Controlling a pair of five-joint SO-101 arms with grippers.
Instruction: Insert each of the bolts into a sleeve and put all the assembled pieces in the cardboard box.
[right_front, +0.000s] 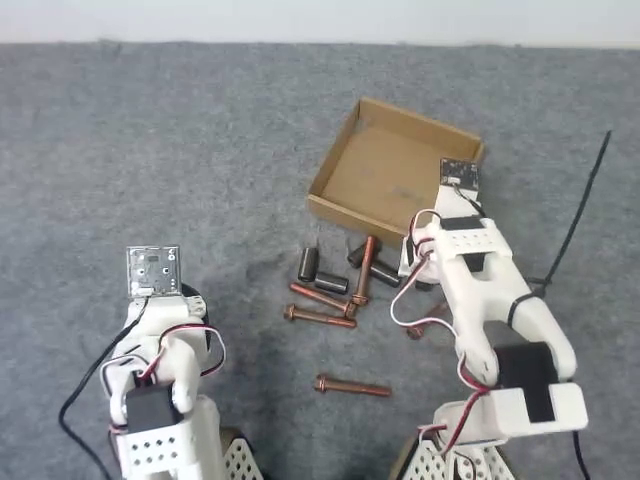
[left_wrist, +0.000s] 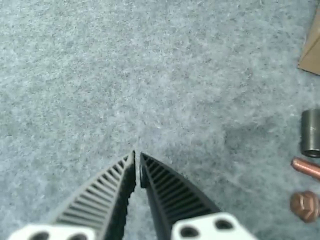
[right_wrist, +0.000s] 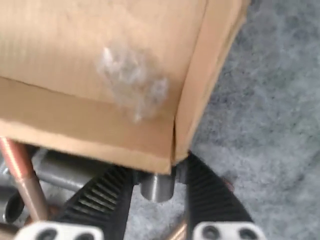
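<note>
My left gripper (left_wrist: 136, 156) is shut and empty over bare carpet, left of the parts pile. In the right wrist view my right gripper (right_wrist: 159, 171) stands open at the near corner of the cardboard box (right_wrist: 90, 125), with a dark sleeve (right_wrist: 156, 186) between its fingers and small gaps on both sides. In the high view, copper bolts (right_front: 320, 316) (right_front: 352, 386) (right_front: 364, 268) and dark sleeves (right_front: 308, 263) (right_front: 332, 284) lie in front of the box (right_front: 345, 210). The right arm (right_front: 470, 270) covers its own fingers there. A sleeve (left_wrist: 311, 133) and a bolt head (left_wrist: 305, 206) show in the left wrist view.
Grey carpet covers the table. The box's inside holds only a bit of fluff (right_wrist: 132, 82). A black cable (right_front: 580, 220) runs along the right side. Open carpet stretches across the left and far parts.
</note>
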